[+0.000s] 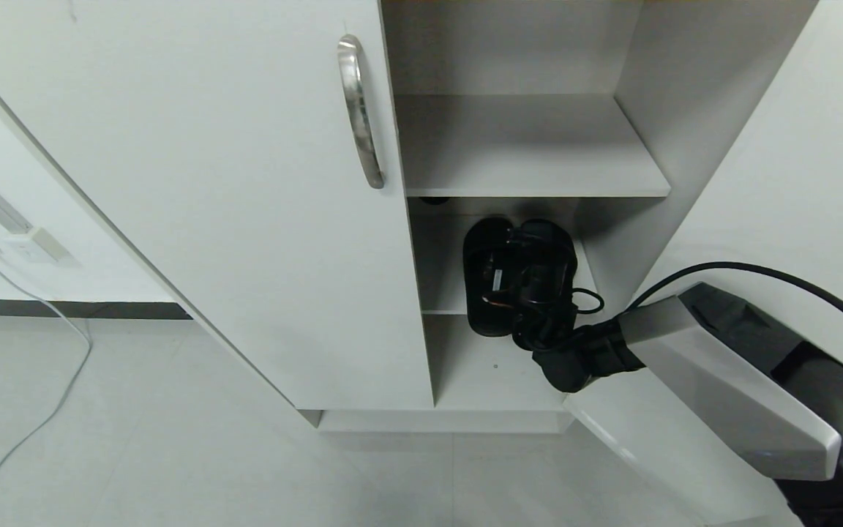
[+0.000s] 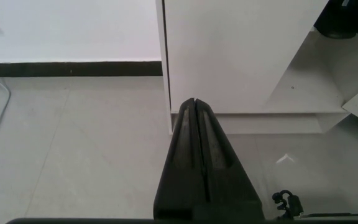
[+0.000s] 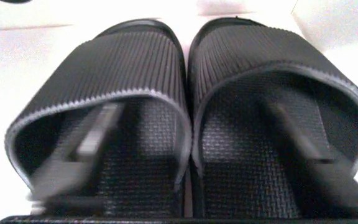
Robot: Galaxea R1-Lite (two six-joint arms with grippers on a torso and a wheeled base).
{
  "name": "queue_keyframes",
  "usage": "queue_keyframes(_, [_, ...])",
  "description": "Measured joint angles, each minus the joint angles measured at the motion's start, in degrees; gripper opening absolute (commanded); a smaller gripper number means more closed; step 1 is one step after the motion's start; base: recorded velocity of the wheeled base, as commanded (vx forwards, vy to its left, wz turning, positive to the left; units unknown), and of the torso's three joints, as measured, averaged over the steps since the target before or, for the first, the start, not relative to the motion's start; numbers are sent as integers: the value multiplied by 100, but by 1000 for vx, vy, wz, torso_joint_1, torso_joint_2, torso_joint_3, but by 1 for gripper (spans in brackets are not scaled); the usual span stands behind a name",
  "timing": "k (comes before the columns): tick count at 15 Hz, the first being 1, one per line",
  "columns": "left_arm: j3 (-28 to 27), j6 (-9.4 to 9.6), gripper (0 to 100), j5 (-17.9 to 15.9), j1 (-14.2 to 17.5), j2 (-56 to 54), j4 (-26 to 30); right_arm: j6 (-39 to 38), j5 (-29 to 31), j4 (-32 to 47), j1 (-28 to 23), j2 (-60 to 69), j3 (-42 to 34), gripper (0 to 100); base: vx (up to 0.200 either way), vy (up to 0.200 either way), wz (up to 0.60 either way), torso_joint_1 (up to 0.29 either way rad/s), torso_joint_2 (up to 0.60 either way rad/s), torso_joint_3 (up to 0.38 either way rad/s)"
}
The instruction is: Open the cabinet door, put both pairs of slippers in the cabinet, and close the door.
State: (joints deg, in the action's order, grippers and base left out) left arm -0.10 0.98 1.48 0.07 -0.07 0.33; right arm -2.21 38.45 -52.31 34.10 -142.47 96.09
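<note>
We see the black slippers (image 1: pixel 520 271) at the front edge of the lower shelf (image 1: pixel 440 289) of the cabinet (image 1: pixel 685 110). The right gripper (image 1: pixel 538 329) is spread, one finger under each strap (image 3: pixel 123 62), gripping nothing. The left gripper (image 2: pixel 194 109) is closed and empty

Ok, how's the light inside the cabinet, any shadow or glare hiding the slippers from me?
Head view: the upper shelf shades the compartment below, so the black slippers blend into the dark right gripper; the door handle carries a bright glint. Right wrist view: the white panel behind the slippers glares, but the strap ribs are readable. Left wrist view: even light on the floor.
</note>
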Motion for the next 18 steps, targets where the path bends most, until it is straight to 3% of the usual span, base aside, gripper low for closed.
queue_keyframes(6, [0,0,0,-2,0,0,0,0,35,-500,245,763,-1362,100,0,0,0,0,0,0])
queue_keyframes(14, [0,2,0,-6,0,0,0,-37,154,-1913,1036,2059,-4480,100,0,0,0,0,0,0])
queue_keyframes(18, [0,-9,0,-11,0,0,2,-20,169,-1975,1141,2254,-4734,100,0,0,0,0,0,0])
